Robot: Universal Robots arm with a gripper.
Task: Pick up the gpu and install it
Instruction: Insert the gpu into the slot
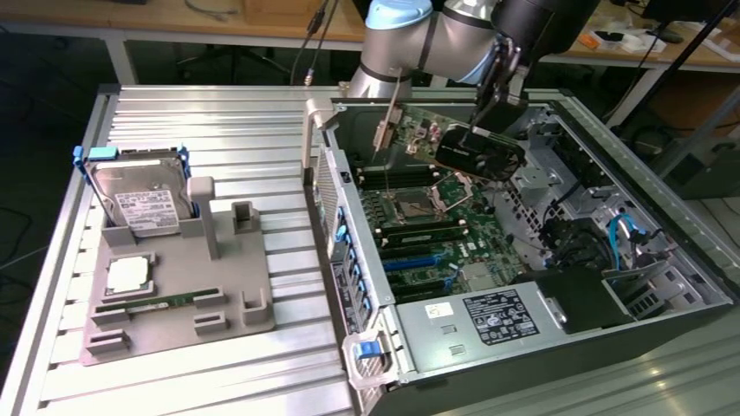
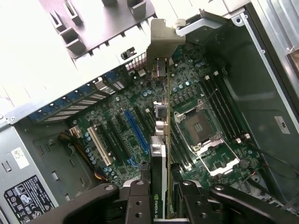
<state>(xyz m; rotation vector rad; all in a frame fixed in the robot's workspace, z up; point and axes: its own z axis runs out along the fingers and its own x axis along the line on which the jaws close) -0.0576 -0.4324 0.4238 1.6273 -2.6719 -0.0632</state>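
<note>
My gripper [image 1: 483, 121] is shut on the gpu [image 1: 477, 149], a card with a black shroud and a green board. I hold it in the air inside the open computer case [image 1: 647, 208], above the motherboard [image 1: 434, 234] near its far end. In the wrist view the gpu [image 2: 162, 140] appears edge-on between my gripper [image 2: 161, 198] fingers, its silver bracket [image 2: 164, 39] pointing toward the case's rear wall. The blue expansion slot [image 2: 136, 133] lies beside the card's edge, and the CPU socket [image 2: 200, 125] lies on its other side.
On the exterior view's left, a grey fixture plate [image 1: 231, 286] carries a hard drive [image 1: 139, 198], a CPU [image 1: 127, 275] and a RAM stick [image 1: 162, 303]. The power supply [image 1: 497, 316] and cables [image 1: 578, 243] crowd the near end of the case.
</note>
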